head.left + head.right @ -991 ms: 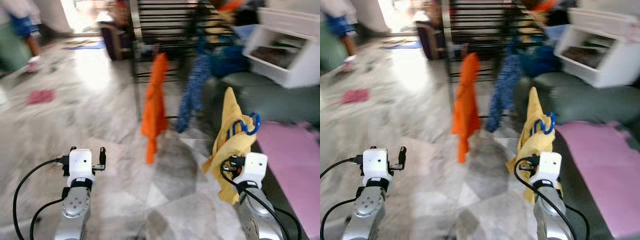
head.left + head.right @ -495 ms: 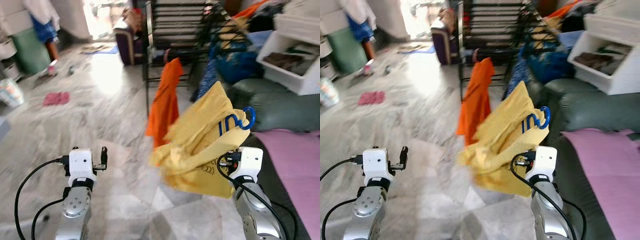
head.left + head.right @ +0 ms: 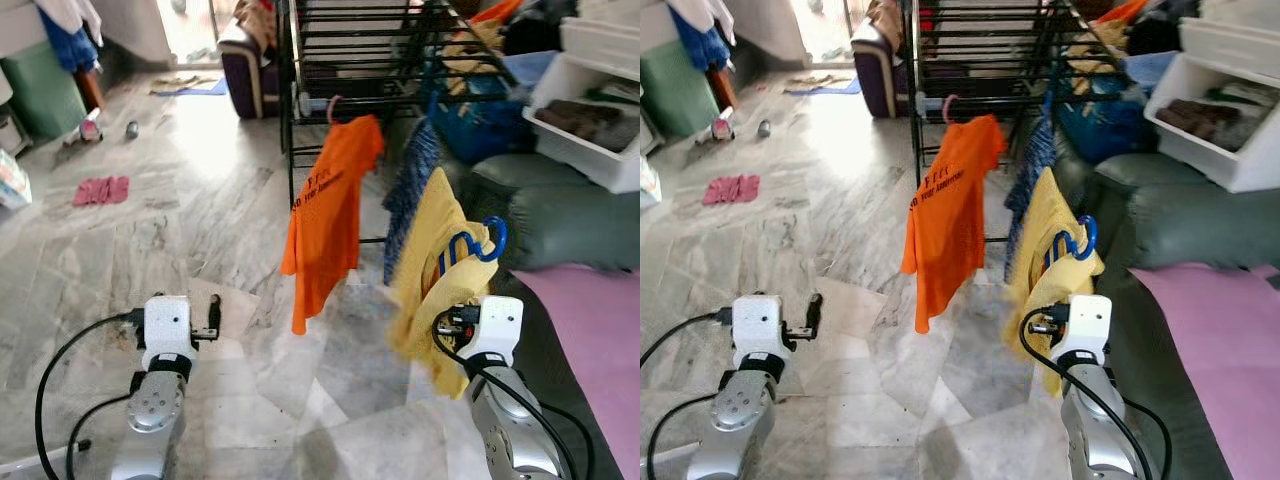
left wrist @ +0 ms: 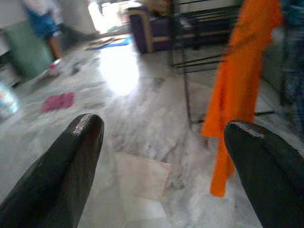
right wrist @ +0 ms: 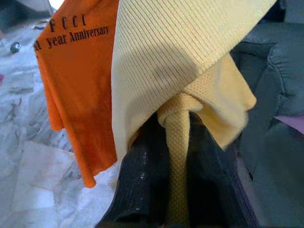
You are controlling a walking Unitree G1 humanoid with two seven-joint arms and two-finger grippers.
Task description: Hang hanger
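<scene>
A yellow shirt (image 3: 432,262) hangs on a blue hanger (image 3: 481,243), whose hook pokes out of the cloth at the top. My right gripper (image 5: 173,137) is shut on a bunched fold of this shirt, low at the right in the eye views. The black drying rack (image 3: 380,60) stands ahead, with an orange shirt (image 3: 328,220) hanging from its front rail on a pink hanger (image 3: 333,104). The yellow shirt hangs just right of the orange one. My left gripper (image 4: 164,130) is open and holds nothing, low at the left over the marble floor.
A grey sofa (image 3: 560,215) with a pink cover (image 3: 600,340) lies on the right, and a white bin (image 3: 600,130) sits behind it. On the floor lies a red cloth (image 3: 100,190). A dark armchair (image 3: 250,60) stands behind the rack.
The yellow shirt swung out to the left half a second ago and now hangs straight down again. The view has shifted and sharpened. Both grippers keep their state.
</scene>
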